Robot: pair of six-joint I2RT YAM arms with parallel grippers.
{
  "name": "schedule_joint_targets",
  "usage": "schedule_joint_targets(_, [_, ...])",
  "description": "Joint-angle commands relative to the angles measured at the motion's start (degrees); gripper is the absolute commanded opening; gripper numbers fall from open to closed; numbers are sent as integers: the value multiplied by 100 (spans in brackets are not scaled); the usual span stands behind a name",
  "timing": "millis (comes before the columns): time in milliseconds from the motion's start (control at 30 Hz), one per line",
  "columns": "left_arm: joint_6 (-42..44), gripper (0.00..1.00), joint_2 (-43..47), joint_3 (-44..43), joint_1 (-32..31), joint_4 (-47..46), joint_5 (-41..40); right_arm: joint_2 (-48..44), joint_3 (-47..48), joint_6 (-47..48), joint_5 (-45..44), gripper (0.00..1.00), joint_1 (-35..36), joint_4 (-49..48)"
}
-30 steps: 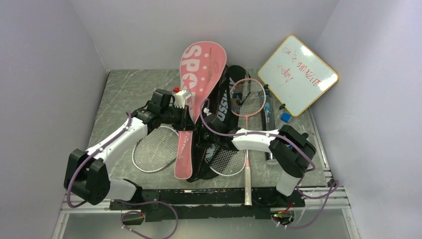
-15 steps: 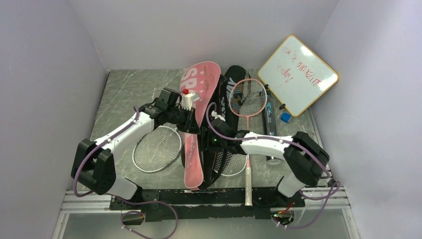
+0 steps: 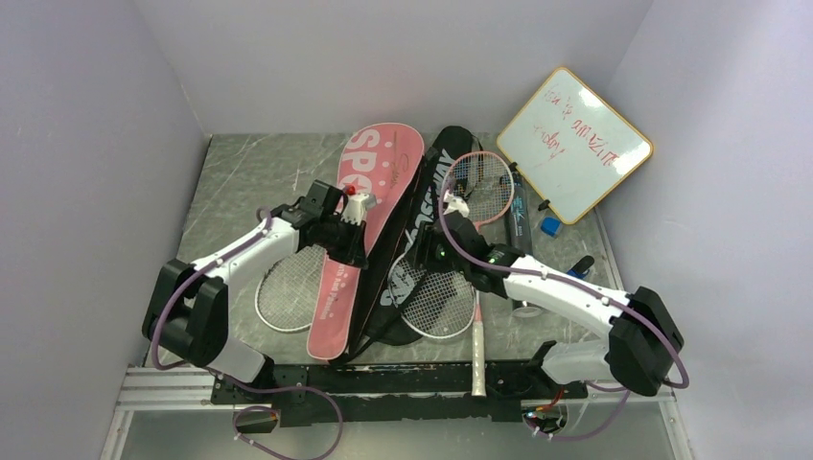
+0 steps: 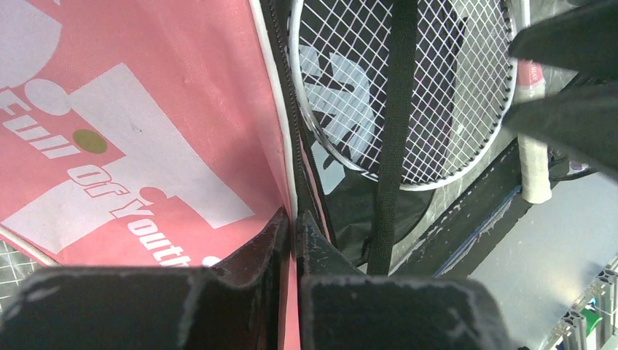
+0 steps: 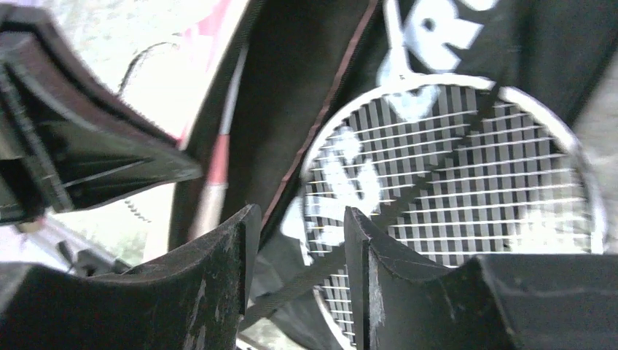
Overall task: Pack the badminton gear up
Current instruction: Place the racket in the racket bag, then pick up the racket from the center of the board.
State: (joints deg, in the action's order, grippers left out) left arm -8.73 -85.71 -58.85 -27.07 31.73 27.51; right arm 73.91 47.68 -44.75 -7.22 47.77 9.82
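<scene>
**A:** How does the left tool (image 4: 294, 219) stand?

**B:** Its two fingers are pressed together on the white-piped edge of the pink "SPORT" racket cover (image 4: 109, 124), with the cloth pinched between them.

**A:** And the right tool (image 5: 301, 219)?

**B:** Its fingers are partly apart with nothing between them. It is poised over the black "CROSSWAY" racket cover (image 3: 427, 187), and the round head of a white-framed racket (image 5: 466, 182) lies just past the fingertips. A black strap (image 4: 397, 109) crosses that racket's strings. I cannot tell whether the tool touches anything.

**A:** Where does the pink cover lie?

**B:** It lies lengthwise on the grey worktop (image 3: 240, 182), wide end far and narrow end near. It covers one side of a second white-framed racket (image 3: 292, 287) to its left. The black cover lies right beside it, on its right. I cannot tell whether the pinched edge is lifted.

**A:** What about the rest of the gear?

**B:** The pink-framed racket (image 3: 482, 177) has its head at the far end of the black cover and its handle reaching the near edge. A dark tube (image 3: 519, 220) lies just to its right. The whiteboard (image 3: 573, 144) leans at the right wall.
</scene>
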Motion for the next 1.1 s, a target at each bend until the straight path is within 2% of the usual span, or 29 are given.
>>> schedule_joint_targets(0, [260, 10, 374, 76, -9, -304, 200, -409, 165, 345, -556, 50, -341, 837])
schedule_joint_targets(133, [336, 11, 567, 208, -9, -412, 188, -515, 9, 449, -1173, 52, -867, 1511])
schedule_joint_targets(333, [380, 11, 711, 290, -9, -537, 396, -356, -381, 391, -1681, 53, -1349, 1504])
schedule_joint_targets(867, [363, 10, 828, 426, -8, -615, 448, 1357, 110, 406, -2491, 44, -1536, 1199])
schedule_joint_targets(900, [363, 10, 820, 427, -9, -608, 455, 1404, 134, 395, -2539, 40, -1534, 1215])
schedule_joint_targets(1000, [363, 9, 814, 419, -8, -600, 458, 1429, 249, 352, -2680, 12, -1541, 1371])
schedule_joint_targets(1067, [363, 9, 812, 418, -9, -597, 457, 1264, 309, 344, -2768, 0, -1538, 1493])
